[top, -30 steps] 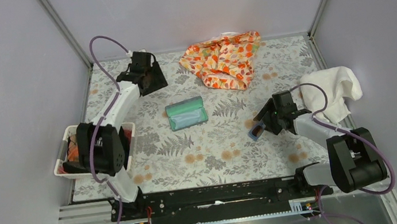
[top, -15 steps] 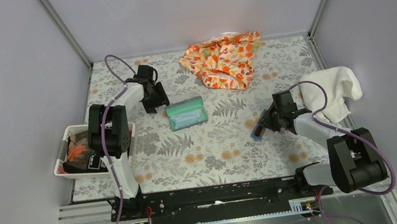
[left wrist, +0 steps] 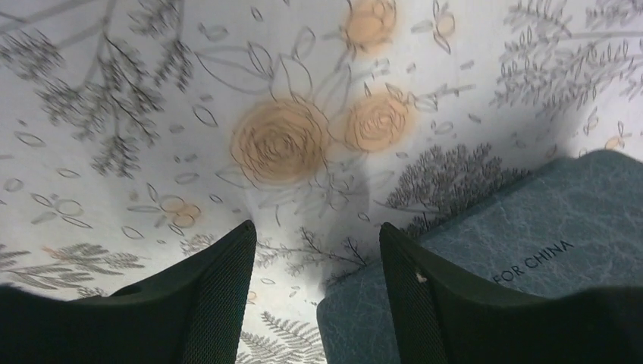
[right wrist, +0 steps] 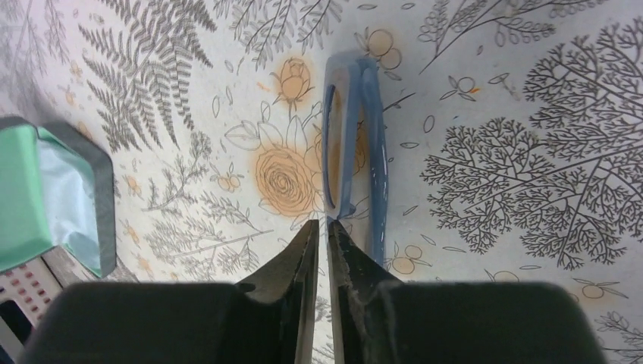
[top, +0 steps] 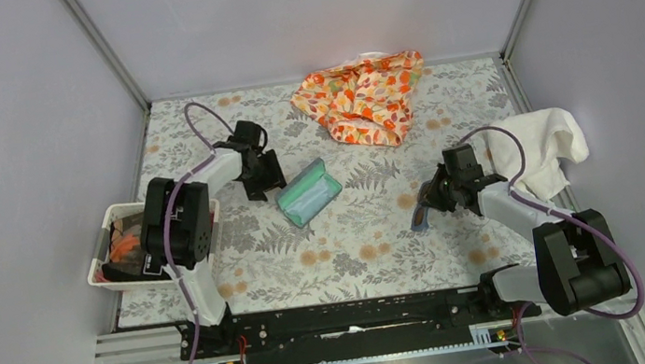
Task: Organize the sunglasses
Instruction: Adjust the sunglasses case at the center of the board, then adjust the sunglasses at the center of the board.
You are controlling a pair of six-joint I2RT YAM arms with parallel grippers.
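Note:
The sunglasses point(right wrist: 352, 144), a blue frame with brownish lenses, stand on edge on the floral table point(top: 355, 244) at the right point(top: 419, 216). My right gripper point(right wrist: 322, 224) is shut on the near end of their frame, its tips pinching the thin rim. The open case point(top: 309, 193), dark grey outside and teal inside, lies mid-table with a light blue cloth point(right wrist: 68, 197) in it. My left gripper point(left wrist: 317, 235) is open and low at the case's left end point(top: 263, 173). One corner of the case point(left wrist: 531, 250) reaches between its fingers.
An orange floral cloth point(top: 364, 96) lies at the back. A white towel point(top: 536, 149) is bunched at the right edge, just behind the right arm. A white bin point(top: 121, 251) of mixed items sits at the left edge beside the left arm.
My right jaws have closed from wide open onto the sunglasses' frame. The left arm has swung down to the case, which has turned anticlockwise, its left end pushed nearer.

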